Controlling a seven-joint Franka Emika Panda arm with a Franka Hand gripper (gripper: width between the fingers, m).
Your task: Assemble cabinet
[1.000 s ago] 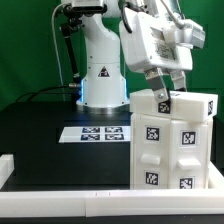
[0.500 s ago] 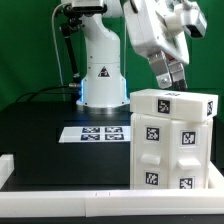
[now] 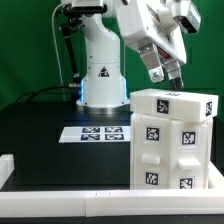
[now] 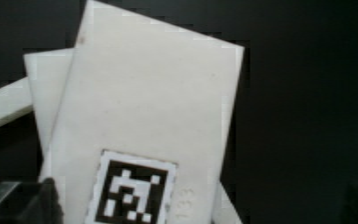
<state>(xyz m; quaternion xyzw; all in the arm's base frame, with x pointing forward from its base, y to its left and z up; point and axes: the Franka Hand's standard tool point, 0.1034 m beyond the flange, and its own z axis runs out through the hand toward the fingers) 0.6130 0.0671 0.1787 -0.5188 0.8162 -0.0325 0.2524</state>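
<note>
The white cabinet (image 3: 174, 140) stands upright on the black table at the exterior view's right. Its panelled fronts and its top carry black-and-white tags. My gripper (image 3: 166, 73) hangs in the air just above the cabinet's top, clear of it, with its fingers apart and nothing between them. In the wrist view the cabinet's white top (image 4: 149, 100) fills the middle, with one tag (image 4: 137, 187) on it. One dark finger (image 4: 43, 198) shows at the picture's edge beside that tag.
The marker board (image 3: 100, 133) lies flat on the table to the left of the cabinet in the exterior view. The arm's white base (image 3: 100, 70) stands behind it. A white rim (image 3: 60, 205) runs along the table's front edge.
My gripper was down at the cabinet's top edge a second ago. It has let go and risen clear above it. The cabinet has stayed in place.
</note>
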